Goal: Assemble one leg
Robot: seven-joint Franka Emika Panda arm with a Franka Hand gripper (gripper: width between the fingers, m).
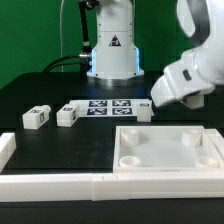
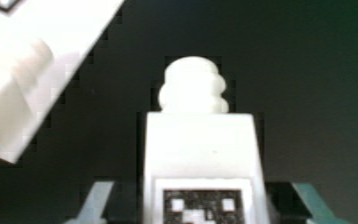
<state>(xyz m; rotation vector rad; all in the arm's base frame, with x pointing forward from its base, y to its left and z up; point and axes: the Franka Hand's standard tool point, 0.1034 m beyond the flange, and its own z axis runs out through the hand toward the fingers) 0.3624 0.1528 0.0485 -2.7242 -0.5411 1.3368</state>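
Note:
A small white leg (image 1: 143, 110) with a black-and-white marker stands on the black table by the marker board's right end. My gripper (image 1: 153, 99) hangs to the right of it. In the wrist view another leg (image 2: 202, 130) fills the middle, with its rounded peg pointing away. My gripper (image 2: 204, 198) is closed on the leg, with one finger (image 2: 101, 200) on each side of it. Two more legs (image 1: 37, 117) (image 1: 68, 116) lie at the exterior view's left.
The large white tray piece (image 1: 128, 150) with corner sockets lies in front at the right. Long white border bars (image 1: 60, 185) run along the near edge. The marker board (image 1: 105, 107) lies mid-table. A broad white piece (image 2: 34, 80) crosses the wrist view beside the leg.

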